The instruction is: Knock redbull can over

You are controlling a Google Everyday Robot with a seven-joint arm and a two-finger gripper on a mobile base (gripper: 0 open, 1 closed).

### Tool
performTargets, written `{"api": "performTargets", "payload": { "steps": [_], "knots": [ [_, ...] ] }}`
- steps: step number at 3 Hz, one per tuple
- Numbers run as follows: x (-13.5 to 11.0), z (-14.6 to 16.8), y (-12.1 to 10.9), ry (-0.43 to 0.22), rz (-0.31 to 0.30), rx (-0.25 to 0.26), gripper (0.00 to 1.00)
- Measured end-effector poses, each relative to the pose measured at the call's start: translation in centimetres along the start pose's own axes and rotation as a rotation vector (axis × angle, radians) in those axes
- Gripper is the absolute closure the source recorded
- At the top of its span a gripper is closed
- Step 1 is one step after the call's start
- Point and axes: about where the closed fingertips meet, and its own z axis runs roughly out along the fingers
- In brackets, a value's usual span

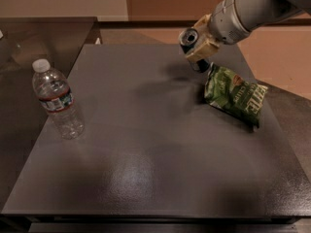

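Redbull can [189,37] is leaning well off upright at the worktop's [146,154] far edge, next to chip bag [235,95], w/ gripper [200,47] pressing against it (opening: can't tell), so knock-over is looking approx. half done.

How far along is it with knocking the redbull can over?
Reaching is done: the gripper is against the redbull can at the far right of the table. In hand: the can is tilted, top leaning left, beside the chip bag. Left: it is not yet lying flat.
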Motion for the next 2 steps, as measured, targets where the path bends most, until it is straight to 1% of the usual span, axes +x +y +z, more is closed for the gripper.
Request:
{"api": "performTargets", "payload": {
  "steps": [1, 2],
  "knots": [
    [-0.9, 1.0, 2.9, 0.072, -0.14, -0.04, 0.82],
    [-1.0, 2.2, 5.2, 0.105, -0.239, -0.09, 0.58]
  ]
}}
